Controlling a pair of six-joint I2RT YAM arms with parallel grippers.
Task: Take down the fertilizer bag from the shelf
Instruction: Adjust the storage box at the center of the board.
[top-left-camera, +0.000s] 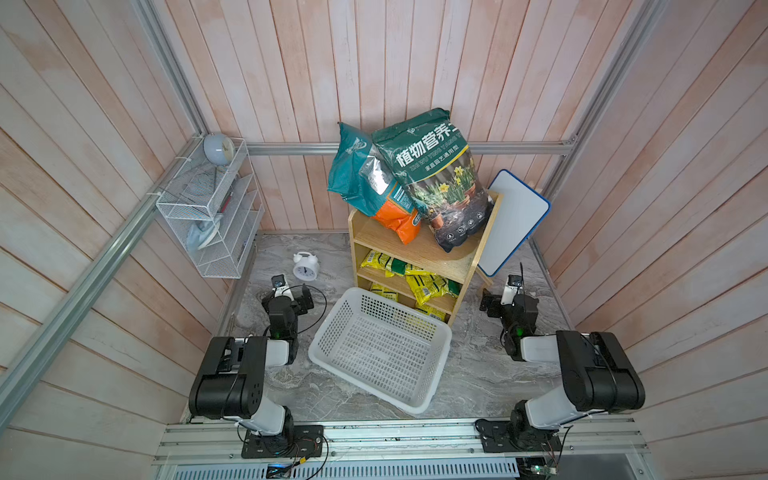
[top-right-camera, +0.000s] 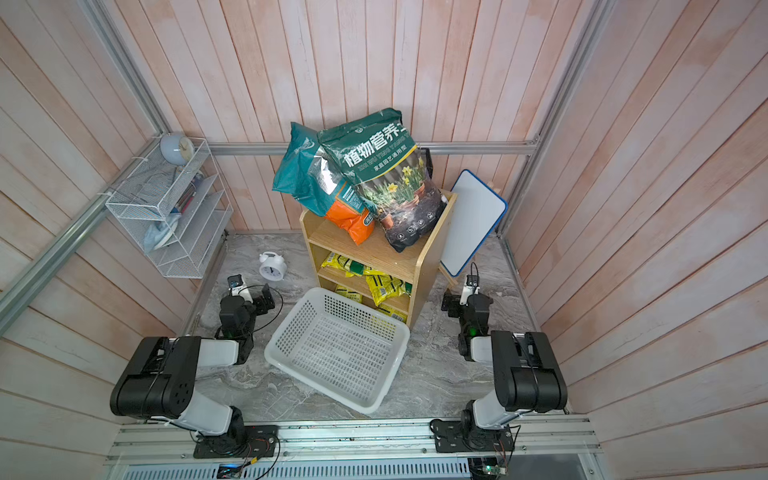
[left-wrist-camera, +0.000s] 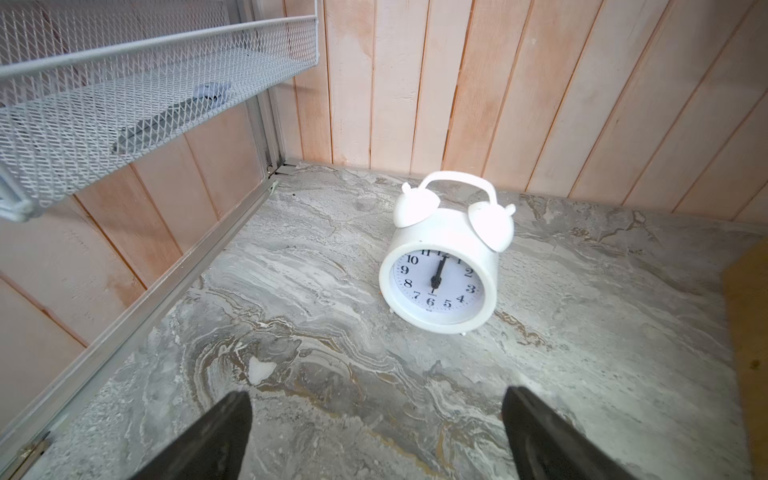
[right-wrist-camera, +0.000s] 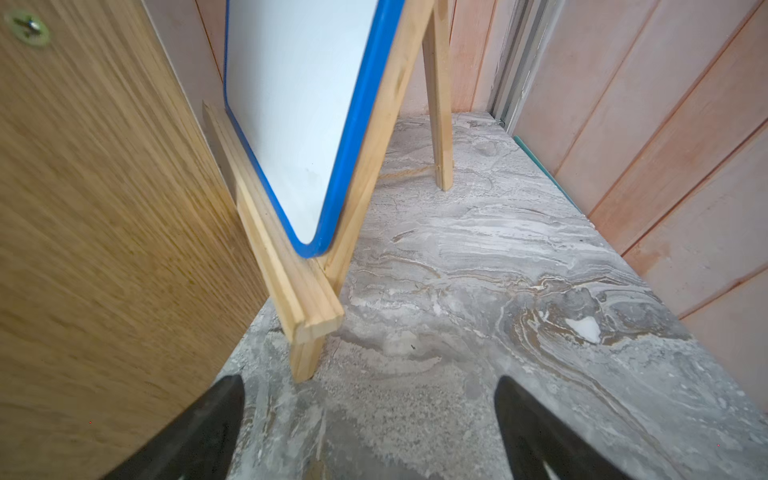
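While left hand (left-wrist-camera: 376, 397) and right hand (right-wrist-camera: 370, 382) gape empty, tugging the dark-green plastic fertilizer bag (top-left-camera: 436, 174) may topple the seemingly abutting teal-and-orange plastic bag (top-left-camera: 353, 174).

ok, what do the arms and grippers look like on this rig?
Left arm and right arm match: bulky black joint housings, white link tubes, thin black cables, a small green light on each. Left gripper and right gripper have plain black tapered fingers. No markings legible.
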